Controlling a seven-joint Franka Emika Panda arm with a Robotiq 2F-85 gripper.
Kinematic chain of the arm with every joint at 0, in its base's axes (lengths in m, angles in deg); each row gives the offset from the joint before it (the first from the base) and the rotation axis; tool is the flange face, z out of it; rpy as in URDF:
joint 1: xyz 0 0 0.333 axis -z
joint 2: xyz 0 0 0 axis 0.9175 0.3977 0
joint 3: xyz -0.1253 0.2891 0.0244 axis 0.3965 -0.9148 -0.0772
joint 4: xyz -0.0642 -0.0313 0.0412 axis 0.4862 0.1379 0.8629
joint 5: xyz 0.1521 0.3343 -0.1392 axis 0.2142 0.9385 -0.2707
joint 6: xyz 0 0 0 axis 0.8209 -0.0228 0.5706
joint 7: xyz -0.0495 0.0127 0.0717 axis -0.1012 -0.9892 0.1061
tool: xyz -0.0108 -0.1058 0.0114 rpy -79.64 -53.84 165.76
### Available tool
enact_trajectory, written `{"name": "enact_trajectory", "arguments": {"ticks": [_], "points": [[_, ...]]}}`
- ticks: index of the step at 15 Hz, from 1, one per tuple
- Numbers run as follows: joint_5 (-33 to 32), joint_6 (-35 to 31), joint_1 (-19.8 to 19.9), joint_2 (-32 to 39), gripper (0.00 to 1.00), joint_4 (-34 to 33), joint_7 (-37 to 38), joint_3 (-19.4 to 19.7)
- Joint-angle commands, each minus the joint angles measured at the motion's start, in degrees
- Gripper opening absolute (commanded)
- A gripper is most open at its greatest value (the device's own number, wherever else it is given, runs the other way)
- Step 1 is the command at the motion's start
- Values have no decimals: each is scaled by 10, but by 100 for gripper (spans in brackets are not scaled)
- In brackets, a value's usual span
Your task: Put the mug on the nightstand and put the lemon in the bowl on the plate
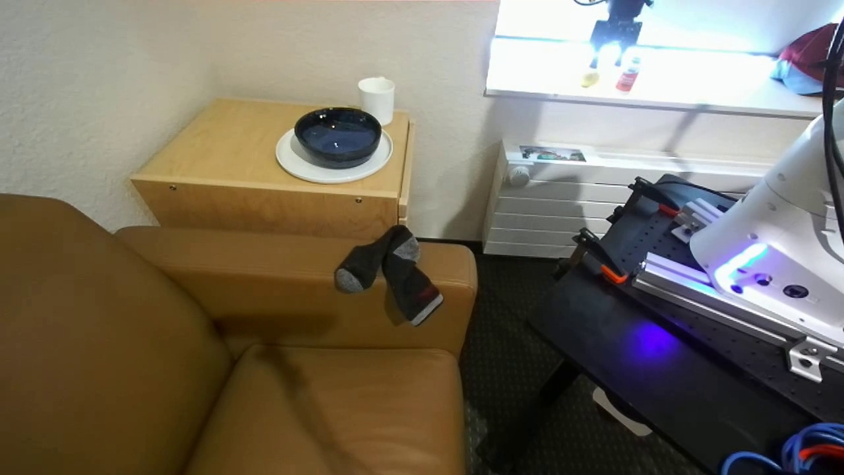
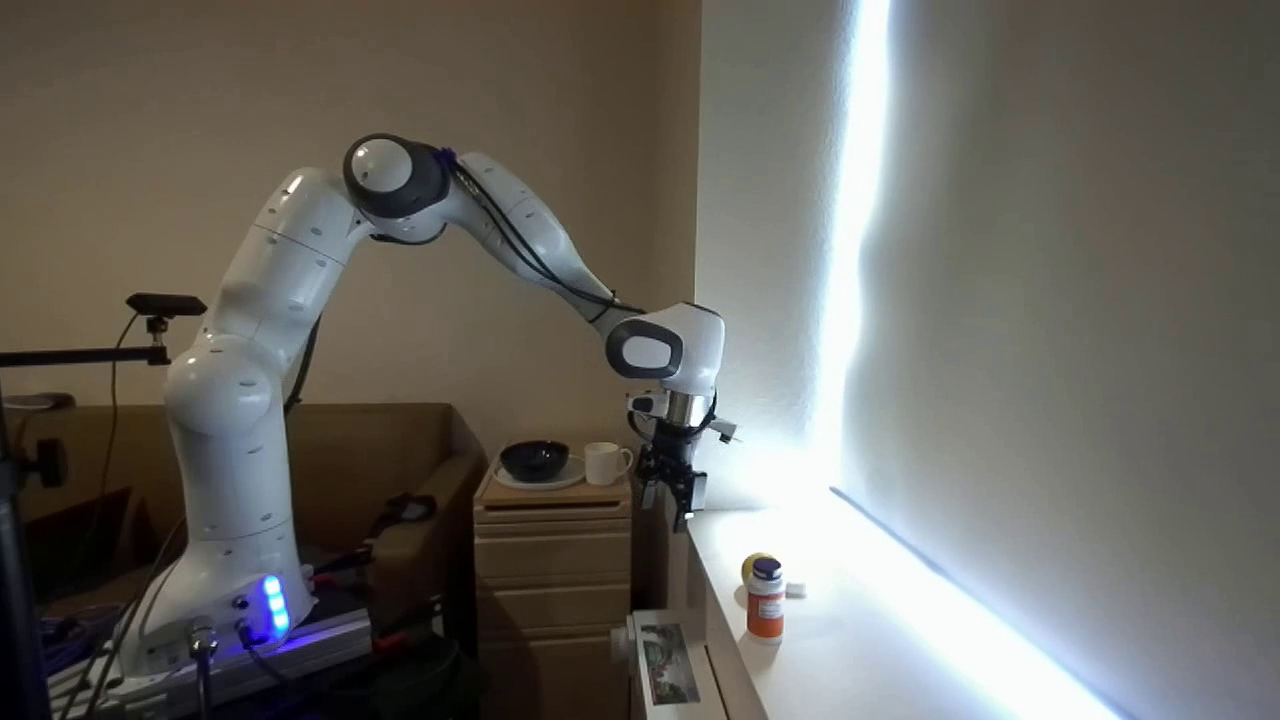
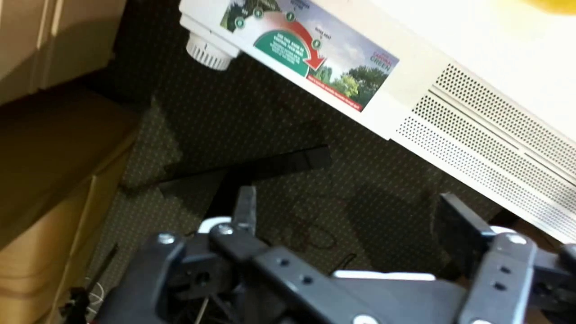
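In both exterior views the white mug stands upright on the light-wood nightstand, right beside the plate. The dark blue bowl rests on the white plate, nothing visible inside it. On the bright windowsill lies the lemon, partly behind a bottle in an exterior view. Only a yellow edge of the lemon enters the wrist view's top right corner. My gripper is open, its fingers far apart and nothing between them. It hangs pointing down beside the sill, apart from the lemon.
A pill bottle stands on the windowsill close to the lemon. A white radiator is below the sill. Dark socks drape over the brown sofa's arm. A red and blue cap sits farther along the sill.
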Motion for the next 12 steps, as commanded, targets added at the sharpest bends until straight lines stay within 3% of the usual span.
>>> {"name": "enact_trajectory", "arguments": {"ticks": [1,2,6,7,11,12], "points": [[78,21,41,60,100,-102,42,-13],[144,20,-3,94,100,-126,20,53],[340,18,-75,177,100,-154,17,177],[275,3,-40,132,100,-132,17,122],[332,1,-90,182,100,-138,17,190],[328,-8,-89,175,100,-133,17,185]]}}
